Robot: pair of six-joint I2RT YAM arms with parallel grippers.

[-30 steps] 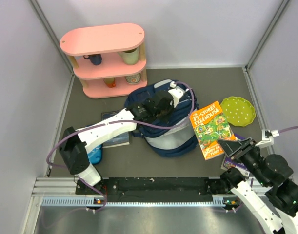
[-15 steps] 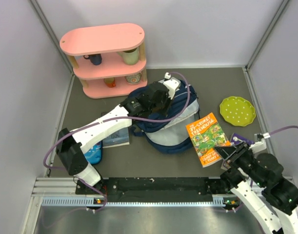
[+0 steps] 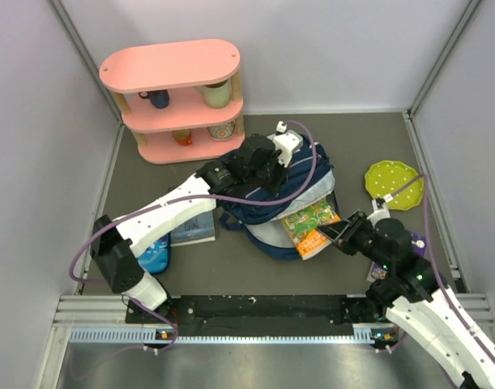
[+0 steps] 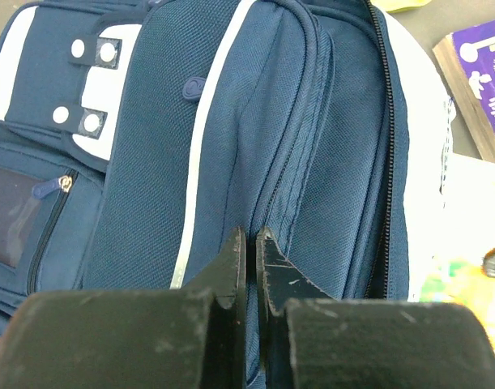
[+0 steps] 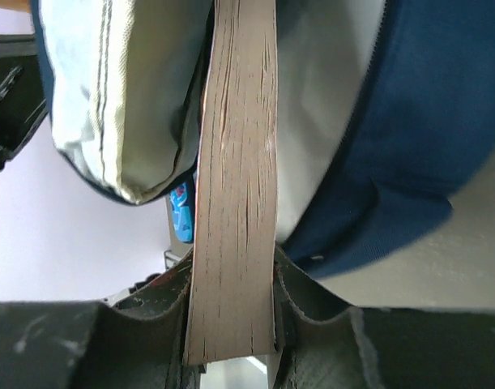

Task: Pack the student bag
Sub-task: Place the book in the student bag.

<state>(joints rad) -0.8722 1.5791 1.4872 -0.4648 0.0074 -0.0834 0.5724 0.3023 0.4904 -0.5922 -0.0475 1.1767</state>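
Two claws are both occupied on my feeds. The left claw (image 4: 249, 243) is pinched almost shut on a ridge of navy fabric on the student bag (image 3: 289, 188), beside a zipper line. The bag lies in the middle of the grey surface (image 3: 352, 138), just in front of the pink shelf (image 3: 178, 97), with its mouth turned toward the right arm. The right claw (image 5: 232, 279) clamps a colourful book (image 3: 309, 228) across its page edge. The book's far end sits inside the bag's mouth, between pale lining and navy shell. A green plate (image 3: 395, 184) lies to the right, apart from the bag. A bright-blue pencil case (image 3: 156, 253) lies near the left arm's base.
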